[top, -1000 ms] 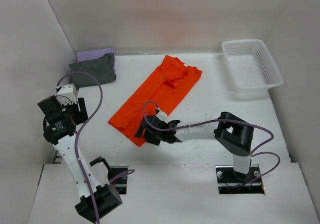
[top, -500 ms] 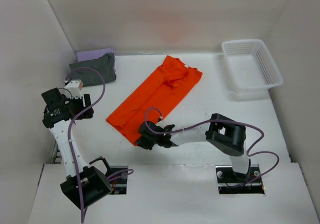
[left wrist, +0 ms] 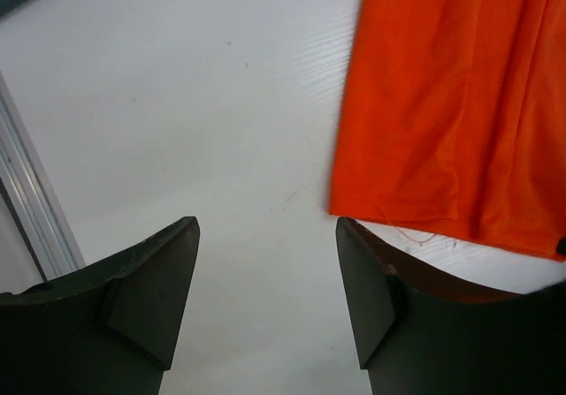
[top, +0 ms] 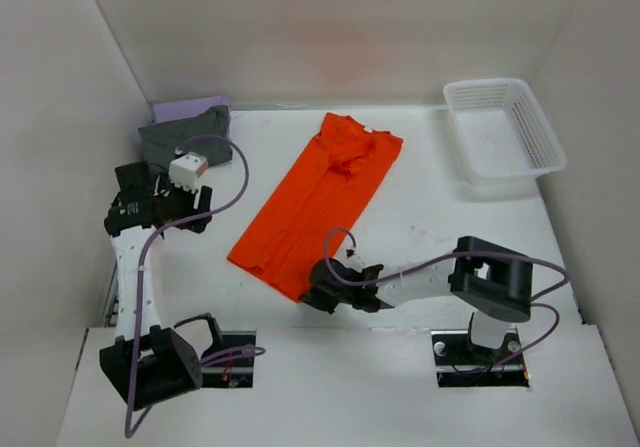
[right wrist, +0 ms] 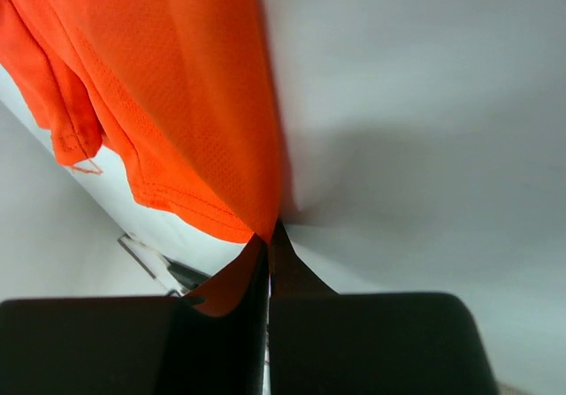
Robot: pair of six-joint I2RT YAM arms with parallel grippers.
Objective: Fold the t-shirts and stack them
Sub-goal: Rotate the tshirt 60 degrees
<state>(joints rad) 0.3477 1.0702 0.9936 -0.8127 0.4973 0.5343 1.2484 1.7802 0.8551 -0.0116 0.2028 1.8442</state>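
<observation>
A bright orange short-sleeved fabric t-shirt, folded into a long strip, lies flat on the white table. It runs diagonally across the middle, its collar end toward 1 o'clock and its hem end toward 7 o'clock. The right gripper sits low at that 7 o'clock end; the right wrist view shows its fingers pressed together with the shirt's stitched hem edge pinched between them. The left gripper is at 9 o'clock of the orange shirt, apart from it. Its fingers are spread, with nothing between them and only bare table beneath.

In the far corner at 10 o'clock, a folded dark grey fabric t-shirt rests on a lavender purple fabric t-shirt, which shows only at its far edge. A white plastic mesh basket stands at 2 o'clock, well apart from the shirts.
</observation>
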